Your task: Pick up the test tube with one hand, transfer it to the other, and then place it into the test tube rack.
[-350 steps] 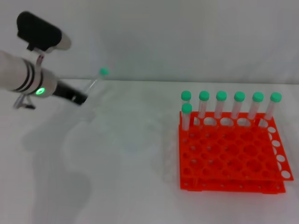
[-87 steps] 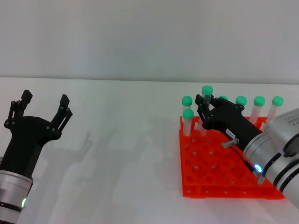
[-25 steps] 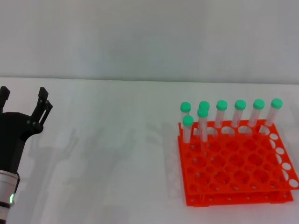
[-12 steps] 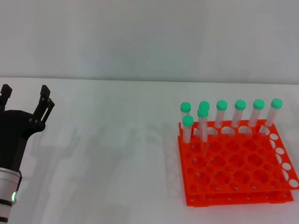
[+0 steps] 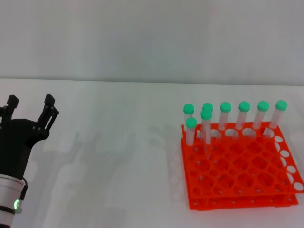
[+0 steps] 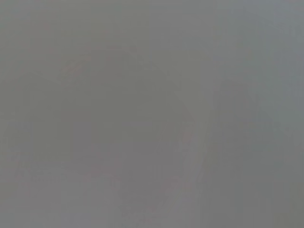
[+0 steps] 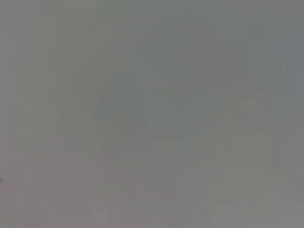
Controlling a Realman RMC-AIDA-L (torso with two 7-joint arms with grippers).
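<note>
A bright orange-red square plastic test tube rack [image 5: 240, 166] with two tiers and a grid of round holes sits near the right edge of the white tabletop [image 5: 118, 156]. The slender clear plastic test tube [image 5: 206, 129] with a green screw cap stands upright in a hole of the rack's second row, just in front of a back row of six matching green-capped tubes [image 5: 243, 115]; another such tube [image 5: 190, 130] stands at the rack's left edge. The black clawed left gripper [image 5: 28, 110] on its silver-white wrist with a green light hovers by the tabletop's left edge, well apart from the rack, claws spread and empty. The right gripper is out of view. Both wrist views show only featureless grey.
</note>
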